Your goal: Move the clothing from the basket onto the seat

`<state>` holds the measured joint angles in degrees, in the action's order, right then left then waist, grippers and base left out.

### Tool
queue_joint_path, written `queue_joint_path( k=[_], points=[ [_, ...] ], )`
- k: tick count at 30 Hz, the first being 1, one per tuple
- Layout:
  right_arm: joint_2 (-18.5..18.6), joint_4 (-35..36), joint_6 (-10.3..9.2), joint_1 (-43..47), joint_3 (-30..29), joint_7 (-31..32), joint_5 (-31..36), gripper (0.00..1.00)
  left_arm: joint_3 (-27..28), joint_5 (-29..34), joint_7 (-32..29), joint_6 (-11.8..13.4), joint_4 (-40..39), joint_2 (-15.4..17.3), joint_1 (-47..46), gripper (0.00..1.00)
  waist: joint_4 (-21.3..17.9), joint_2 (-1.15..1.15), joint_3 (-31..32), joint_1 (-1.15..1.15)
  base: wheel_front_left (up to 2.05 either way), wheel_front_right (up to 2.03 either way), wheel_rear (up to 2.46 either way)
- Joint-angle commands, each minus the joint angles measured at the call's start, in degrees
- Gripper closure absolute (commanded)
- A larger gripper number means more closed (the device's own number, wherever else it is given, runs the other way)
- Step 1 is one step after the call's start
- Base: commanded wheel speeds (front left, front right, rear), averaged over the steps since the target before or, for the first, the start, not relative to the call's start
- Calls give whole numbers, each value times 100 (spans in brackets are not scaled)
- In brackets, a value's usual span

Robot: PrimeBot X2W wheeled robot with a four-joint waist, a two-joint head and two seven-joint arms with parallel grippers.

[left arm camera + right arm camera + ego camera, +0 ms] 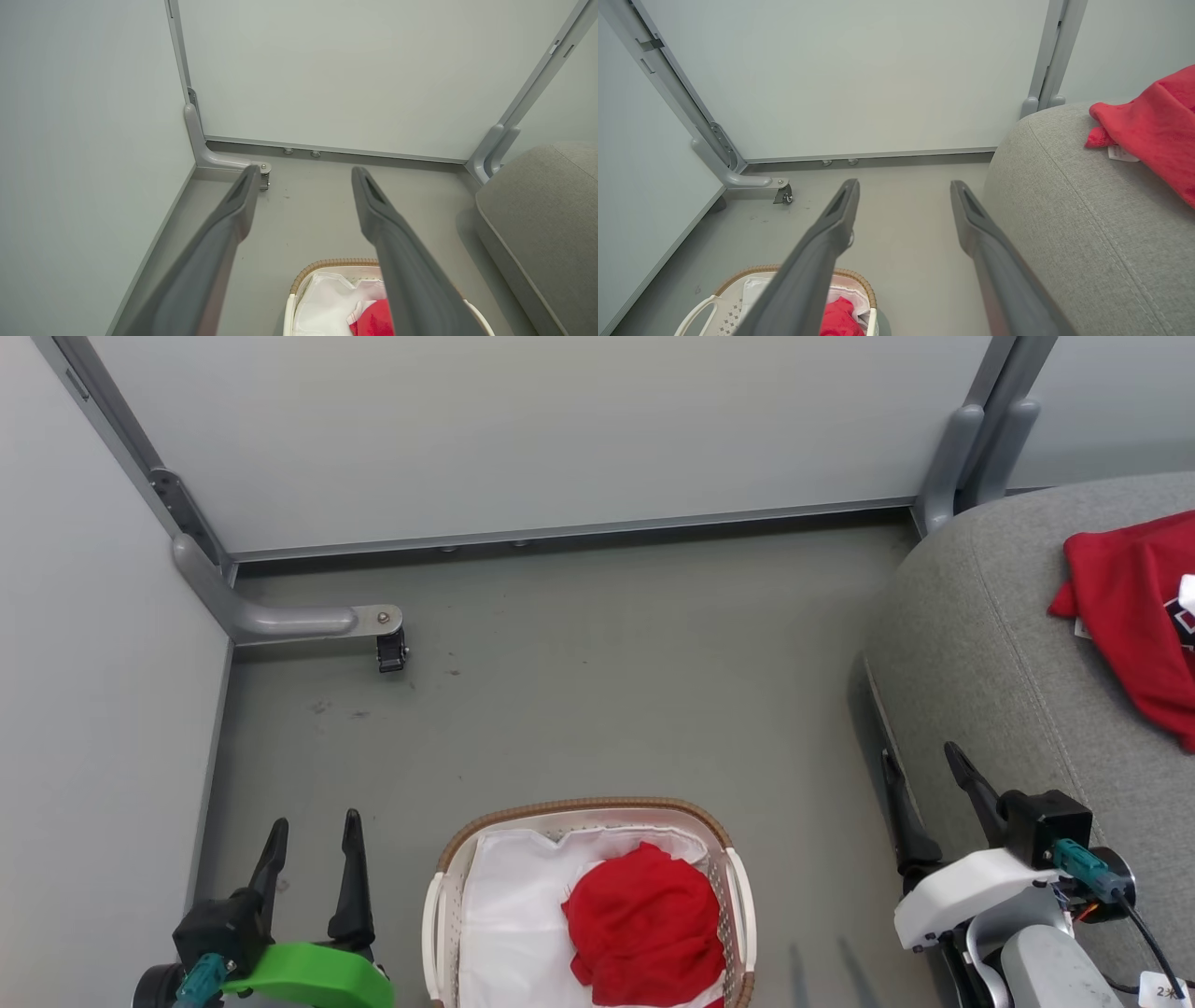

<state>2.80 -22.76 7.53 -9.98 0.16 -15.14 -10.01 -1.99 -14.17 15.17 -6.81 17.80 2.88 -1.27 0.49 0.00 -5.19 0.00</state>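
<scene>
light: bright, even, diffuse; no glare.
shadows: soft; two thin streaks on the floor (pixel 607 709), a darker band under the seat (pixel 971 644) edge.
focus: head view sharp; fingers (pixel 205 270) slightly soft close to the wrist lenses.
distortion: panel frames (pixel 672 88) lean outward at wrist-view edges.

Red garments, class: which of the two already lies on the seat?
The garment at far right, spread on the seat; the other garment is bunched in the basket.
</scene>
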Motion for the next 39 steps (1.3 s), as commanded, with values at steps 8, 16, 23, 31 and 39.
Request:
queue_joint_path(
  k=[8, 16, 23, 31, 39],
  points=[
    [24, 144, -8, -232, 75, -1, -14, 0, -293, -46, -3, -56, 98, 6, -242, 0, -147, 0, -416, 0, 0, 0, 0],
    [26, 409, -7, -726, 260, -1, -12, 0, -933, -178, -3, -73, 484, 8, -920, 0, -416, 0, -1396, 0, 0, 0, 0],
    [24, 684, -8, -1179, 439, -1, -134, 0, -1582, -324, -3, -75, 1036, 13, -1681, 0, -707, 0, -2244, 0, 0, 0, 0],
    [20, 955, -8, -1692, 815, -1, -262, 0, -2230, -521, -3, -76, 1854, 111, -2478, 0, -1036, 0, -3066, 0, 0, 0, 0],
    [19, 1256, -8, -1952, 997, -1, -387, 0, -2980, -864, -3, -77, 2546, 229, -3154, 0, -1229, 0, -3674, 0, 0, 0, 0]
  ],
)
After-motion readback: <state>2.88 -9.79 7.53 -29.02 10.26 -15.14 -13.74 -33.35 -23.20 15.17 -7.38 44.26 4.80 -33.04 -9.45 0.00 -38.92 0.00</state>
